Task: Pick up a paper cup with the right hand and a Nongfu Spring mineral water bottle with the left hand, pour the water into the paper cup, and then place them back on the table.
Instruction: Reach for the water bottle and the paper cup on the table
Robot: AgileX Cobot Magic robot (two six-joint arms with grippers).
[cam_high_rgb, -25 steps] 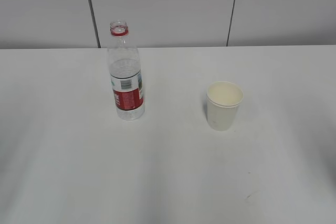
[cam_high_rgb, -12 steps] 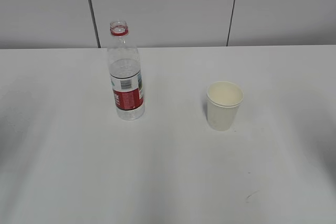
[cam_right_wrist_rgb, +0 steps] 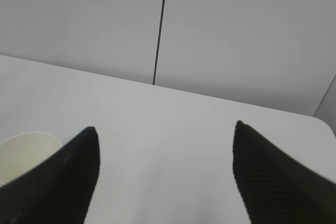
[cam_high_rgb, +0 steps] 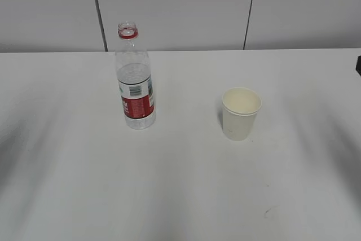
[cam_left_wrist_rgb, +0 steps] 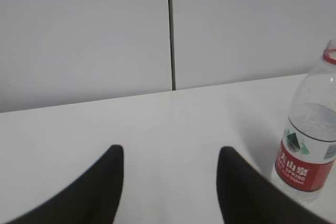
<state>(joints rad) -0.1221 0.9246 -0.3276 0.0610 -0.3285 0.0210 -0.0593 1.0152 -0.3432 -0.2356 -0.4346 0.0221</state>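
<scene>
The Nongfu Spring mineral water bottle (cam_high_rgb: 135, 80) stands upright and uncapped on the white table (cam_high_rgb: 169, 184), left of centre, with water (cam_high_rgb: 134, 74) in it. The cream paper cup (cam_high_rgb: 241, 113) stands to its right. In the left wrist view my left gripper (cam_left_wrist_rgb: 170, 153) is open over bare table, with the bottle (cam_left_wrist_rgb: 310, 145) off to its right. My right gripper (cam_right_wrist_rgb: 165, 129) is open and wide, with the cup (cam_right_wrist_rgb: 26, 150) partly hidden behind its left finger. A dark sliver of the right arm (cam_high_rgb: 359, 65) shows at the exterior view's right edge.
A grey panelled wall (cam_high_rgb: 180, 9) with dark vertical seams runs along the table's far edge. Soft shadows lie on the table at the left and right sides. A small mark (cam_high_rgb: 269, 211) sits near the front right.
A dark bit of the right arm has come into the exterior view at its right edge. Bottle and cup have not moved.
</scene>
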